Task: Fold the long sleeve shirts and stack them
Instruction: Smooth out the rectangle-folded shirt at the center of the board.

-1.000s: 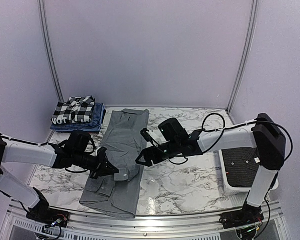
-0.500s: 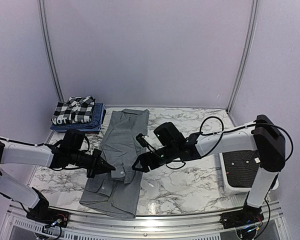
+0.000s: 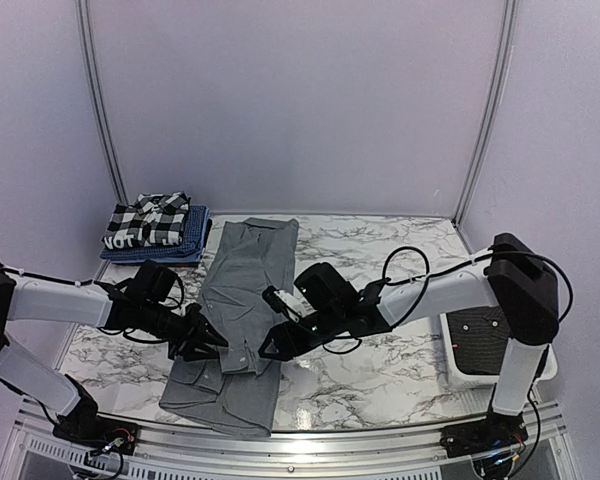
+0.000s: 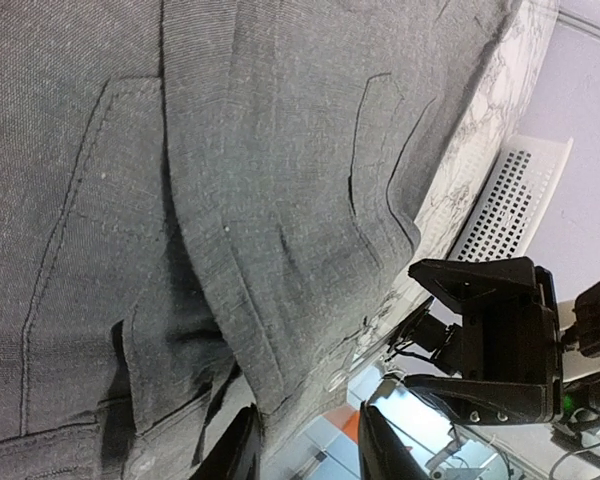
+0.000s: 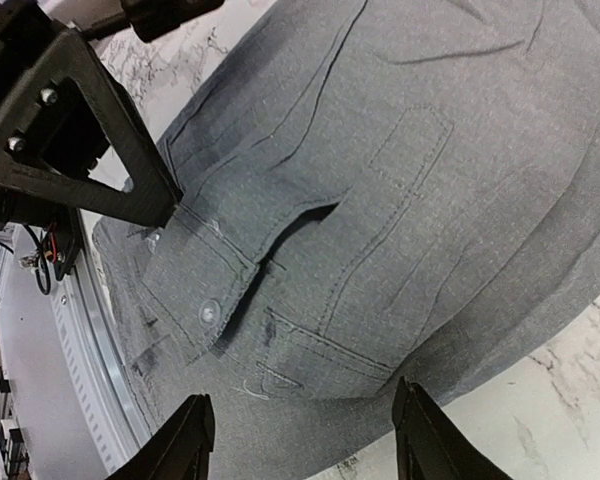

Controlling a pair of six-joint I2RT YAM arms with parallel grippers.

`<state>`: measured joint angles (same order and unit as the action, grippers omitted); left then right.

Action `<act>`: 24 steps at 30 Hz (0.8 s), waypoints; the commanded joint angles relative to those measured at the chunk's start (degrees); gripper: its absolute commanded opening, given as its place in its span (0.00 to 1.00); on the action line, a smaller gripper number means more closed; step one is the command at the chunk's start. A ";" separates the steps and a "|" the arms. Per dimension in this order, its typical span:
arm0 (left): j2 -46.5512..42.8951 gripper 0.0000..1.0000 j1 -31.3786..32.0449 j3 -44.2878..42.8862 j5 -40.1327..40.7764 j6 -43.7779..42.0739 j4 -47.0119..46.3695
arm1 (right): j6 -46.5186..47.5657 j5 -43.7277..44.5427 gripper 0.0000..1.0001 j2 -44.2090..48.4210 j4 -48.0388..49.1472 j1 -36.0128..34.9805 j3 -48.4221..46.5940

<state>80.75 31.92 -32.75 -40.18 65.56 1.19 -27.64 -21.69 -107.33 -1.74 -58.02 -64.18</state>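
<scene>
Marble table [image 3: 380, 370]: grey shirt [image 3: 242, 290] lies lengthwise left of centre, hem at near edge. Over its near half, left gripper [image 3: 213, 340] and right gripper [image 3: 265, 348] sit low, jaws apart, holding nothing. I judge lengthwise fold done; next I must grip sleeve end lying on shirt, straighten it.

Counted 4 long-sleeve shirts altogether: 1 plain grey shirt [image 3: 242, 290], 1 b&w checked shirt [image 3: 148, 220], 1 blue shirt [image 3: 192, 242], 1 dark charcoal shirt [image 3: 485, 335]. Of those, 2 were in the far-left stack, 1 lay alone mid-desk, 1 sat in the basket. There was 1 white basket [image 3: 462, 377] and 1 marble desk [image 3: 380, 372]. Robot arms: 2, w/ 1 pincer each, i.e. left pincer [image 3: 212, 341] and right pincer [image 3: 269, 346], 2 fingers apiece.
</scene>
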 commanded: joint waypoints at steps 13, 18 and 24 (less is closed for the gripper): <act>0.68 0.40 2.29 0.76 3.45 -3.90 2.24 | -1.01 -0.51 0.55 -5.43 1.30 -0.50 -3.43; 0.78 0.40 3.51 1.54 4.25 -3.82 1.36 | -1.48 -0.63 0.51 -5.63 1.30 -0.55 -3.78; 1.39 0.39 4.87 1.64 5.49 -4.08 0.70 | -1.78 -1.12 0.39 -5.67 0.78 -1.41 -5.42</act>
<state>81.41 36.01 -31.94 -36.27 62.52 1.87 -28.97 -22.02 -112.40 -1.39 -58.43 -66.59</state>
